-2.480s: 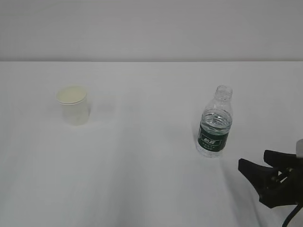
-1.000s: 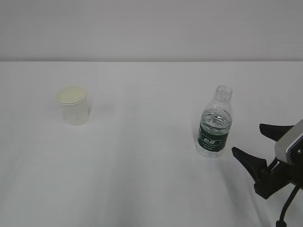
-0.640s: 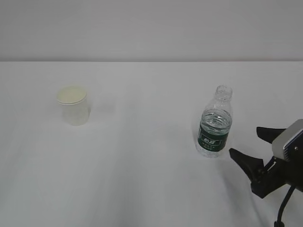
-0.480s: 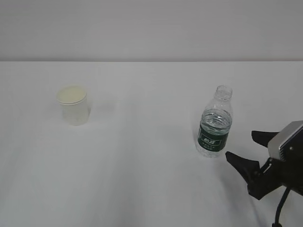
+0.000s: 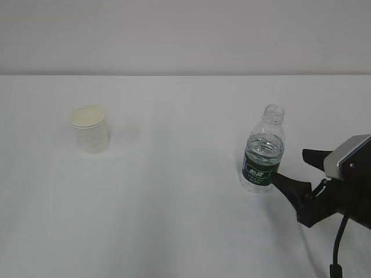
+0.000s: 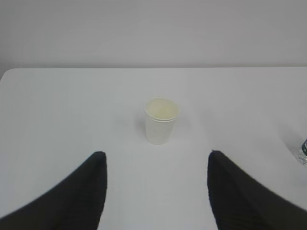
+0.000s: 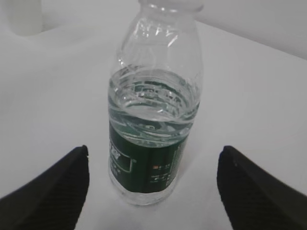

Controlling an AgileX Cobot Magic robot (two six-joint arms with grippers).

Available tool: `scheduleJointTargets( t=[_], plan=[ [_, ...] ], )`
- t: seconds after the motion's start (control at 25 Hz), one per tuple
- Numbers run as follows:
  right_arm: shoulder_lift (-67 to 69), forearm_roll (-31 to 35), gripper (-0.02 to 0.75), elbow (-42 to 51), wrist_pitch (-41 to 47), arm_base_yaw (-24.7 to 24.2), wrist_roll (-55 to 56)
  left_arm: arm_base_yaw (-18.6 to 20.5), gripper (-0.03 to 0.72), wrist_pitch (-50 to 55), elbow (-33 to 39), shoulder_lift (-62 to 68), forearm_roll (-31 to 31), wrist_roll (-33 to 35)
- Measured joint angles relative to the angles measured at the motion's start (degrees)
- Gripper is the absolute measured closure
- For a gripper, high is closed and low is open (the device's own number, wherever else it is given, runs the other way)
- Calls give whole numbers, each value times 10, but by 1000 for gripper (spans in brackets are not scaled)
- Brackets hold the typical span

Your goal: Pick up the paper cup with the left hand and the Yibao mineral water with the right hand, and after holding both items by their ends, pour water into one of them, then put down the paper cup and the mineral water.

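Note:
The paper cup [image 5: 89,128] stands upright on the white table at the left; in the left wrist view it [image 6: 161,120] is ahead of my open left gripper [image 6: 156,158], well apart from it. The left gripper does not show in the exterior view. The Yibao mineral water [image 5: 262,151], uncapped with a dark green label, stands at the right. My right gripper [image 5: 290,165] is open, its near finger close to the bottle's base on the right. In the right wrist view the bottle [image 7: 153,105] stands just ahead of the wide-open gripper [image 7: 152,151], not touched.
The white table [image 5: 174,202] runs to a pale wall at the back. A black cable [image 5: 338,249] hangs below the right gripper at the lower right.
My right gripper has moved left and up toward the bottle, from the lower right corner to just beside it. The cup and the bottle have not moved.

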Motion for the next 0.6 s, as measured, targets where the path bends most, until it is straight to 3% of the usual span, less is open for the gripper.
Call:
scheduleJointTargets(
  t=[0.6],
  plan=[
    [75, -22, 104, -40, 0, 0, 96, 0, 216, -2, 0, 0, 0, 0]
  ],
)
